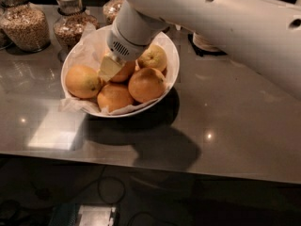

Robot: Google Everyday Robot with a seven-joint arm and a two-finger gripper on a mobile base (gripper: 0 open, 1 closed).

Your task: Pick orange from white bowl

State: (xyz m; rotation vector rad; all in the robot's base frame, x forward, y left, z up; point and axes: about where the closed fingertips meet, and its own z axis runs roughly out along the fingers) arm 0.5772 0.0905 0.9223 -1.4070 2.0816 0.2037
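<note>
The white bowl (171, 55) stands on the grey counter, lined with crinkled white paper, and holds several oranges. The orange (83, 81), yellow-orange and round, lies at the bowl's left side. Deeper-orange ones lie at the front (114, 97) and right (146, 84), and a paler yellowish fruit (153, 58) lies at the back right. My gripper (110, 68) reaches down from the upper right into the middle of the pile. It sits just right of the orange and against a partly hidden fruit (126, 72).
Glass jars of grains (26, 25) (70, 25) stand behind the bowl at the left. A pale round object (204, 44) sits behind the arm at the right. The counter's front edge runs along the bottom, with cables on the floor below.
</note>
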